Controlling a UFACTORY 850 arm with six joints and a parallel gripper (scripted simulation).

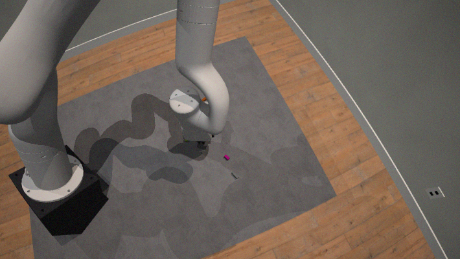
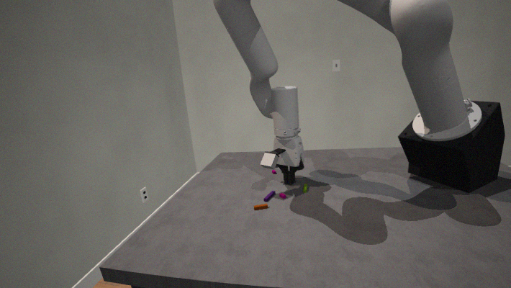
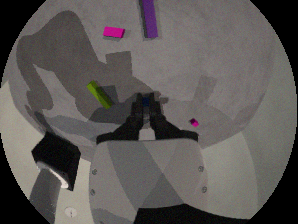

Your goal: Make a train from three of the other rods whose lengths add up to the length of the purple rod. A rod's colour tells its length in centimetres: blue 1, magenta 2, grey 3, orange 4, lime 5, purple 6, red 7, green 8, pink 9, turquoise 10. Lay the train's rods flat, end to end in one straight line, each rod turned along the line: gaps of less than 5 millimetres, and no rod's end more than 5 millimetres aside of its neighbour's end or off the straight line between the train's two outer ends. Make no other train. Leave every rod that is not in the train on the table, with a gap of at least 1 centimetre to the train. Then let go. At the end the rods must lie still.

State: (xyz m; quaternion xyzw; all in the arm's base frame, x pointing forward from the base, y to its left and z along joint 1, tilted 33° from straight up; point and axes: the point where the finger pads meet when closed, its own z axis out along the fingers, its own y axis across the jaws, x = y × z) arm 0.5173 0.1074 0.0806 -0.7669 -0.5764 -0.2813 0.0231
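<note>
My gripper points straight down, close to the table, and is shut on a small blue rod that shows only as a blue spot between the fingertips. In the exterior view the gripper stands just behind the other rods. The purple rod lies ahead of the fingers, also seen in the exterior view. A magenta rod lies beside it. The lime rod lies close to the left of the fingers. A second magenta rod lies to the right.
A grey rod lies apart from the others, beyond the second magenta rod. The arm's black base stands at the table's edge. The arm hides most of the rods in the top view.
</note>
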